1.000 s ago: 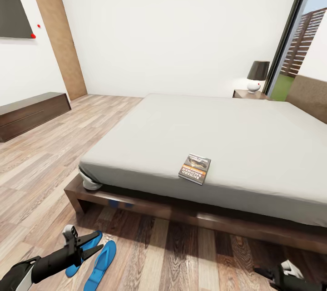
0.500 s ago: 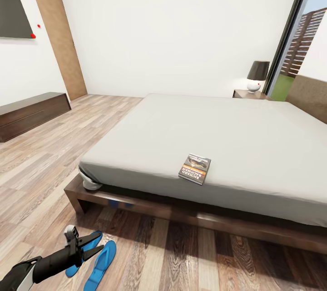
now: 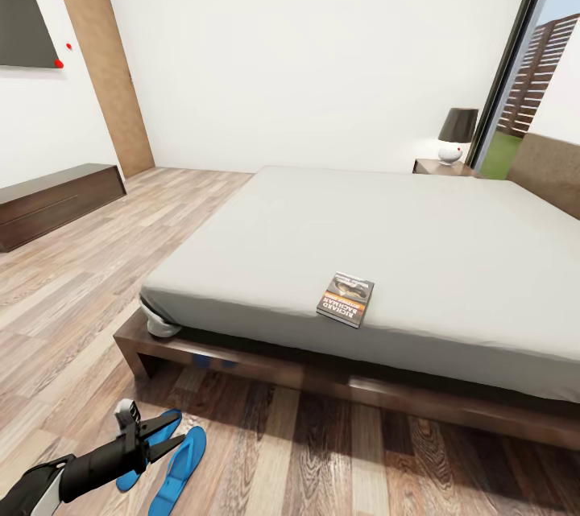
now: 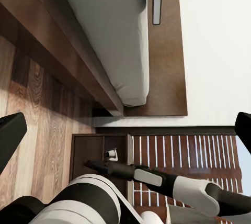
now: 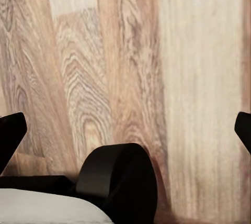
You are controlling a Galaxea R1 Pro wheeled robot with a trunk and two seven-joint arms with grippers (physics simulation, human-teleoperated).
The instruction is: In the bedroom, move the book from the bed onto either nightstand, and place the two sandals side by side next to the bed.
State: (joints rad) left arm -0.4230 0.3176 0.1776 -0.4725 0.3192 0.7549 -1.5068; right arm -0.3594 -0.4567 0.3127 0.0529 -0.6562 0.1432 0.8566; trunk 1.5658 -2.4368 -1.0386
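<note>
Head view: the book [image 3: 345, 299] lies flat near the side edge of the bed [image 3: 387, 242], while the two sandals [image 3: 165, 452] lie side by side on the floor [image 3: 306, 452] beside the frame's corner, under the left gripper [image 3: 131, 422]. Left wrist view: the fingers [image 4: 10, 135] stand wide apart, holding nothing, beside the bed's frame. Right wrist view: the right gripper [image 5: 125, 130] is spread wide over bare floor planks.

"RICHARD BACHMAN" on book [image 3: 345, 299]
</note>
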